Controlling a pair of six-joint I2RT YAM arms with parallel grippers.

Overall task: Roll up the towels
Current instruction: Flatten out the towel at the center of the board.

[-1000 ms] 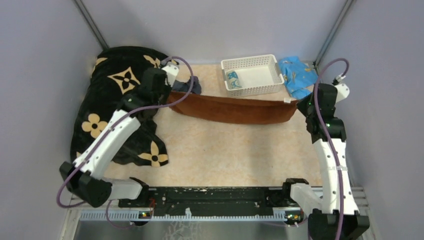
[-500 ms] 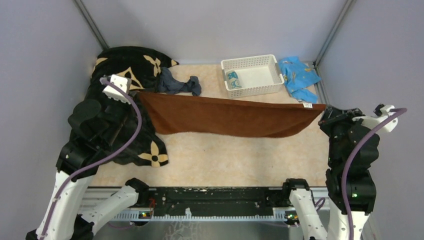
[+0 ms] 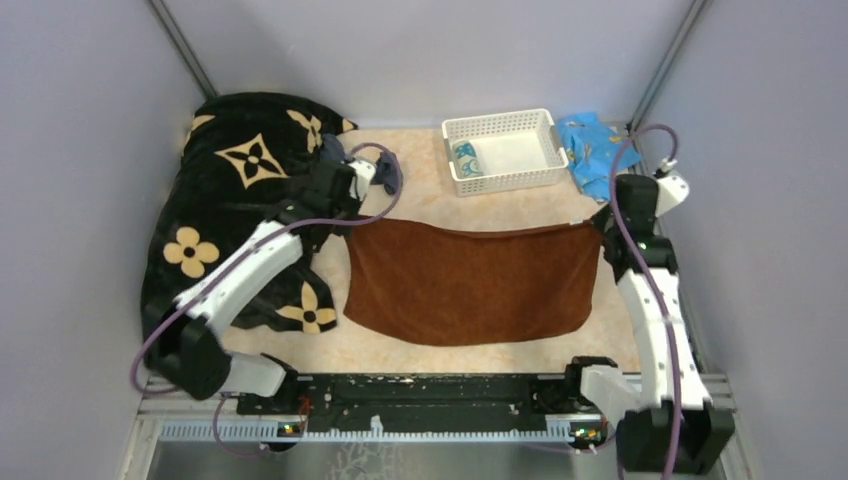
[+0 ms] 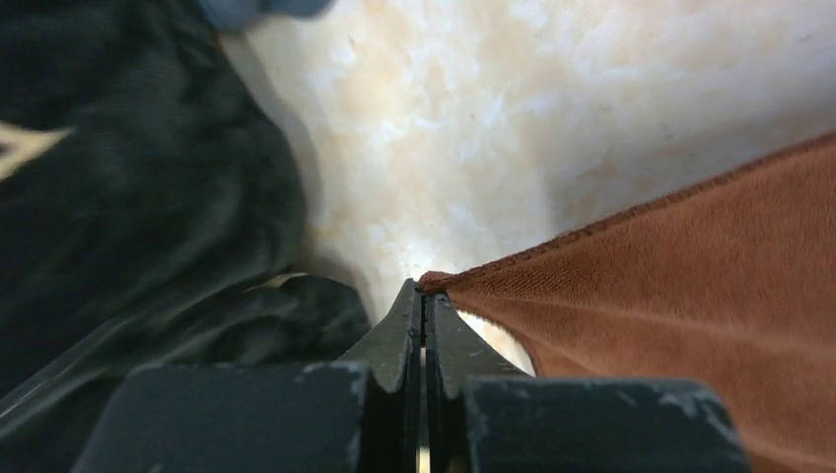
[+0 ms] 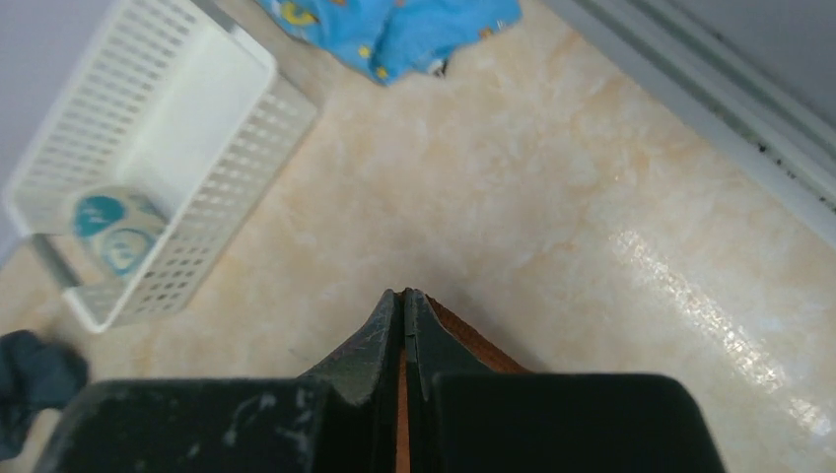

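Pale marbled table (image 3: pixel 440 205), boxed by grey walls on three sides. Pinched between the pressed-together jaws of the left gripper (image 4: pixel 424 291): the far-left corner of the rust-brown towel (image 3: pixel 470 285). Pinched likewise in the right gripper (image 5: pixel 404 296), jaws flat together: the far-right corner, a sliver of hem showing between the fingers. Stretched between the two, far edge taut and nearly straight; the rest spread over the middle of the table, near hem curved and stopping short of the near edge. Bare surface beyond the far hem, up to the white basket (image 3: pixel 500 118) at the far edge. Tucked in the basket's left end: the teal-and-white towel (image 3: pixel 465 157). Bunched just behind the left gripper, beside the black flowered blanket (image 3: pixel 230 190) heaped along the left edge: the slate towel (image 3: pixel 388 170). Crumpled in the far-right corner: a light-blue cloth (image 3: pixel 595 150). Little room at the right edge, wall close by
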